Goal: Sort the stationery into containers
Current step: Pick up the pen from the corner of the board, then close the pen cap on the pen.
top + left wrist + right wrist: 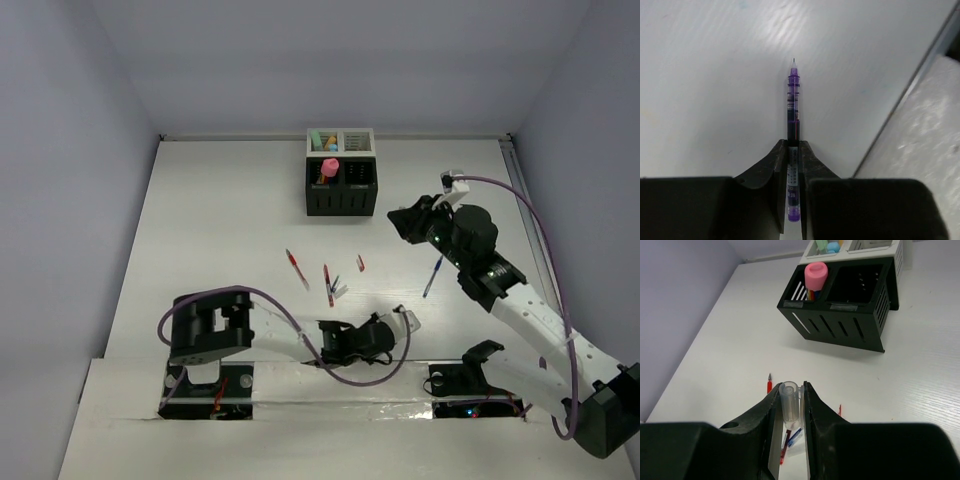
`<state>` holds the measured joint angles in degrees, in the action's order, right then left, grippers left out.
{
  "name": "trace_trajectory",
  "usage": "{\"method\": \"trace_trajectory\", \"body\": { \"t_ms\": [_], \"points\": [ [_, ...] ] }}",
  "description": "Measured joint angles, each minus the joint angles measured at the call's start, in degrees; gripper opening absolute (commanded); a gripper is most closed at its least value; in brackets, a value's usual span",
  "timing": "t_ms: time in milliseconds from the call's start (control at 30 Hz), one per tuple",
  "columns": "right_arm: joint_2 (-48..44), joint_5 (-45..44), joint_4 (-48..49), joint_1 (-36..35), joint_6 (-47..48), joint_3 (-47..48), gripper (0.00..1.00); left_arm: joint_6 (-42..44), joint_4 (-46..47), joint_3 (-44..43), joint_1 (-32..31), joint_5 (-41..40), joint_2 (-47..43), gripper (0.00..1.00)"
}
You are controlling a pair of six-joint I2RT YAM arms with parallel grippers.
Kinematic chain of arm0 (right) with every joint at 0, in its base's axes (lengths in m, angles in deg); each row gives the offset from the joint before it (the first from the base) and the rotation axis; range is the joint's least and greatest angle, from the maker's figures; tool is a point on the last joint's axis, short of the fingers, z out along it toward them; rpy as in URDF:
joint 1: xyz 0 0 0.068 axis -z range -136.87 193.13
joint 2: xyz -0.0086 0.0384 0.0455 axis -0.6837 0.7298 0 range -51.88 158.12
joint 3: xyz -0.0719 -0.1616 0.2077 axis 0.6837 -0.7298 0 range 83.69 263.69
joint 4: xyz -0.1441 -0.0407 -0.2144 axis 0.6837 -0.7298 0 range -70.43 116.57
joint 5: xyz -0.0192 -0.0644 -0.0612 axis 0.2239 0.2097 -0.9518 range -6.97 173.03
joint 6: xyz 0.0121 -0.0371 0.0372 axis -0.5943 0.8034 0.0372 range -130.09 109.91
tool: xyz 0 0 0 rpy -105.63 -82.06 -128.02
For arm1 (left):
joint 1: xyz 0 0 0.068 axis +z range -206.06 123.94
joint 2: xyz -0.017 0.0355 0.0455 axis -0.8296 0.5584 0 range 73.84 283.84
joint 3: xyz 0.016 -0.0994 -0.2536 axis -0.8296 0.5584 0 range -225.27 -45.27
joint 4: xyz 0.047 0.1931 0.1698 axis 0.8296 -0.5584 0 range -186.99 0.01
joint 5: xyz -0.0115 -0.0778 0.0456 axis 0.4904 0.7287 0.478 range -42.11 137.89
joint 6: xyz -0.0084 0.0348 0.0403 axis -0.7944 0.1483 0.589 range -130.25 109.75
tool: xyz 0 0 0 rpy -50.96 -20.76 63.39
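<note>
A pen and a pen cap held: the left gripper pinches a purple pen low by the table's near edge, likely to lift it; the right gripper clasps a clear pen cap upright, short of the black box, seemingly for slotting.

2 white-and-black arms, purple cables, matte black end effector fingers
</note>
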<state>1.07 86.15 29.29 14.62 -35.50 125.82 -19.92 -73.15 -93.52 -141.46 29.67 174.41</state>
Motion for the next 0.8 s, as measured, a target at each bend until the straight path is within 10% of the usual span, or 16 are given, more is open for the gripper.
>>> {"method": "trace_trajectory", "body": {
  "t_ms": [400,800],
  "points": [
    [-1.1,8.1,3.7,0.0,-3.7,0.1,0.00,-10.3,15.8,18.4,28.1,8.2,-39.2,0.00],
    [8.1,15.2,23.5,-1.2,-12.8,0.1,0.00,-17.5,29.4,21.9,33.5,26.2,-37.5,0.00]
  ]
}}
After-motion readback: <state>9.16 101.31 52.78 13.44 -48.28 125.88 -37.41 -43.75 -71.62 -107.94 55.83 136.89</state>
